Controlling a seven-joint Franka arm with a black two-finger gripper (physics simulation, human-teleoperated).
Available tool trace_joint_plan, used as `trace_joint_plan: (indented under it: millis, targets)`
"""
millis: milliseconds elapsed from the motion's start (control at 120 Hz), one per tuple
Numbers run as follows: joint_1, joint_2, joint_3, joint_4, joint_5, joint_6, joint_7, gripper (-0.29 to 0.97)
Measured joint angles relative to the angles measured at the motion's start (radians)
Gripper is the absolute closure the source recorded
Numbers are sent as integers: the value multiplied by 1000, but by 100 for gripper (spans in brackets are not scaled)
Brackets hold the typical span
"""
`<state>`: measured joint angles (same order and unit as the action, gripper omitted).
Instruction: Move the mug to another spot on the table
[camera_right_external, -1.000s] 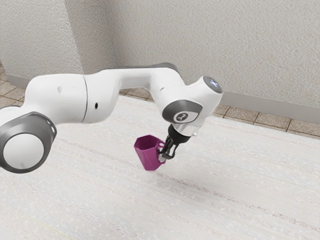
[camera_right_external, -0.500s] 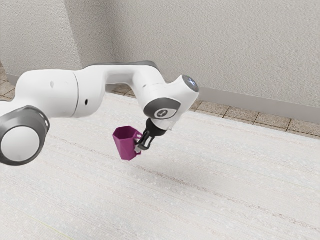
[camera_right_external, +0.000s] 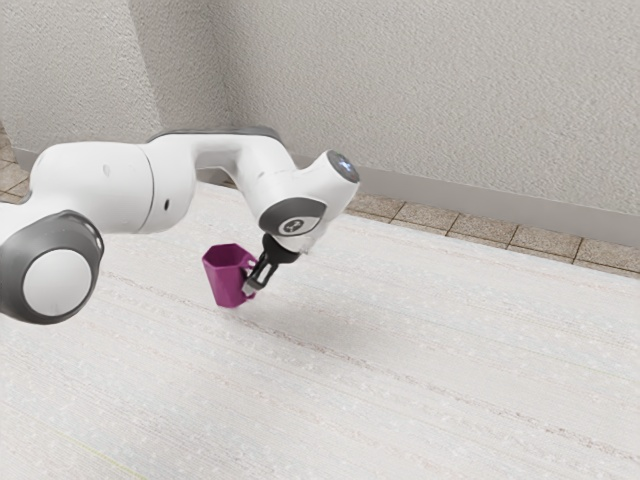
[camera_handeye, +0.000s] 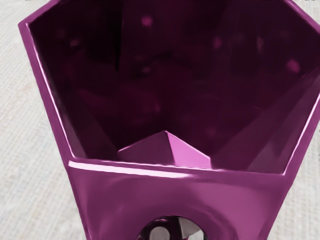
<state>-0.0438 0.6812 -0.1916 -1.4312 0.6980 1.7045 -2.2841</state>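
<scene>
One mug | one gripper, jaws pinching the mug's handle | both closer to the far edge of the table than before.

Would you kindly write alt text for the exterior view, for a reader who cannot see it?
A white robot arm grips a purple mug by its handle with its black gripper, at a pale table. A grey wall stands behind.

A magenta mug with a faceted, six-sided rim is seen from above, its dark inside laid open. The pale, speckled worktop is seen beside it.
</scene>
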Motion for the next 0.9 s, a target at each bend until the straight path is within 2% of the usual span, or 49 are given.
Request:
trace_joint_plan:
  millis: [300,592,900]
  targets:
    - [-2,14,6,-3,4,32,66,72]
    - [-5,-34,0,-98,-5,50,94,72]
    - [-5,-28,0,-107,-5,66,108,71]
